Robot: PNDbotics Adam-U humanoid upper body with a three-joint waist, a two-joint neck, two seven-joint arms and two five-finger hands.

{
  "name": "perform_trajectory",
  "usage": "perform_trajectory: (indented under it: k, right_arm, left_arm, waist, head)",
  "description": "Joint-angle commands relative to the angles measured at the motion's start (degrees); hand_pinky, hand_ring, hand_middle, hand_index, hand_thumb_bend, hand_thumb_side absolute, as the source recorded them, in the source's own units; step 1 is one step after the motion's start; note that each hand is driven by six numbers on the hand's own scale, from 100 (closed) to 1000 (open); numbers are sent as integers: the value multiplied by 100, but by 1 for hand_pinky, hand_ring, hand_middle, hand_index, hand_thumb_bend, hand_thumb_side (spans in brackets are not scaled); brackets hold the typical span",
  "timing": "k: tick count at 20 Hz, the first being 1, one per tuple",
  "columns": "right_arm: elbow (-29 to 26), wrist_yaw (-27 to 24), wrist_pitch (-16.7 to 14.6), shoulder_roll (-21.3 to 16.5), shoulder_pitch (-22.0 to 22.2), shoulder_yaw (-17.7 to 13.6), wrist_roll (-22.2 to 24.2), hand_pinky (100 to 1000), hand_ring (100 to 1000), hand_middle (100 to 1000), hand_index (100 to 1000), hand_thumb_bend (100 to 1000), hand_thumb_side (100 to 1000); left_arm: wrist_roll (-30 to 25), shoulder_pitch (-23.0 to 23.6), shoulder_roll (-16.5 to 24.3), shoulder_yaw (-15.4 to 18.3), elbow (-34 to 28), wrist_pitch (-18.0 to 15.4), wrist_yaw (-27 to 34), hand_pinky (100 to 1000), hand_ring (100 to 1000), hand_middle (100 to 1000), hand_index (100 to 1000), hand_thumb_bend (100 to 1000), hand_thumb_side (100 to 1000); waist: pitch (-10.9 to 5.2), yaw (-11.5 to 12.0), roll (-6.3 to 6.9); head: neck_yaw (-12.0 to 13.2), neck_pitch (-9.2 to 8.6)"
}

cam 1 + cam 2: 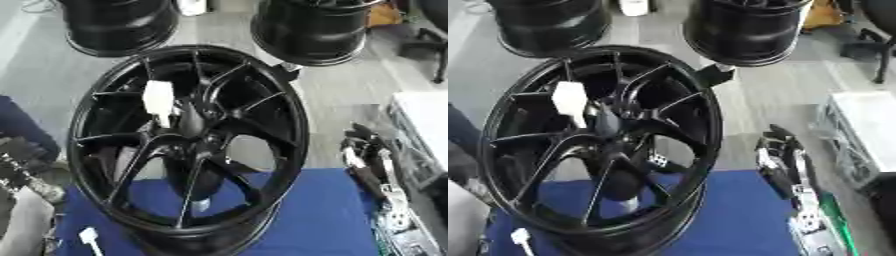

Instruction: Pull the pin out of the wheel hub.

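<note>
Wheel hub [188, 145]: black, spoked, lying face up on blue mat [324, 220]; likely heavy, rigid.
Pin [158, 100]: white, near centre boss; looks light, stiff; grasp wide white head.
Right hand [779, 162]: idle beside rim, finger state indeterminate.
Left hand [22, 162]: at left edge, fingers unclear.

The large black spoked alloy wheel hub [188, 145] lies face up on the blue-covered worktop [324, 220], a white plastic pin [159, 100] in its spokes, two black rims [118, 25] on the floor behind it.

Both head eyes look down, close, at the wheel hub [188, 145].
</note>
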Motion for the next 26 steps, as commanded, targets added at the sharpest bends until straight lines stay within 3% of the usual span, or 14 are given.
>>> perform_trajectory:
  k: [1,6,8,11,14,17,20,22,26]
  right_arm:
    - [-87,24,0,-51,-24,-16,-14,696,702,732,864,100,482]
    - [-82,34,-1,-52,-19,-18,-10,696,702,731,863,100,483]
    - [-74,40,6,-65,0,-23,-18,696,702,731,863,100,480]
    - [-75,56,5,-107,16,-45,-27,696,702,731,863,100,479]
    - [-63,74,10,-125,57,-65,-46,696,702,731,863,100,482]
    - [-52,98,12,-145,81,-60,-49,696,702,731,863,100,480]
    - [-46,113,12,-185,97,-41,-37,696,702,732,863,100,478]
    - [-43,117,12,-213,106,-21,-19,696,702,732,863,100,477]
    - [-47,112,7,-236,101,6,13,696,703,732,863,100,477]
  left_arm:
    - [-8,-38,60,15,-104,-12,-34,736,820,710,802,1000,665]
    - [98,-124,205,96,-202,-57,-159,734,820,703,776,998,527]
    - [158,-252,560,127,-310,-140,-149,730,817,694,763,947,488]
    - [407,-602,1622,149,-469,-445,9,728,810,689,758,882,456]
    - [502,-1009,2950,-22,-389,-1025,67,729,799,692,772,872,454]
    - [354,-1490,4193,-421,83,-1672,-55,737,787,695,789,872,448]
    - [2,-2068,5014,-969,681,-2281,-309,756,781,703,813,868,455]
    - [-444,-2634,5217,-1463,1121,-2688,-574,761,779,707,823,854,447]
    - [-1435,-3625,4970,-2203,1734,-3266,-958,765,776,714,833,827,435]
  waist:
    - [-63,11,7]
    - [-66,5,24]
    - [-82,14,40]
    - [-112,-6,89]
    - [-153,-60,149]
    - [-177,-130,195]
    - [-204,-214,235]
    - [-222,-271,253]
    - [-221,-345,263]
  head:
    - [22,-38]
    - [32,2]
    - [23,19]
    - [2,30]
    - [11,34]
    - [42,63]
    - [100,91]
    - [121,97]
    - [131,99]
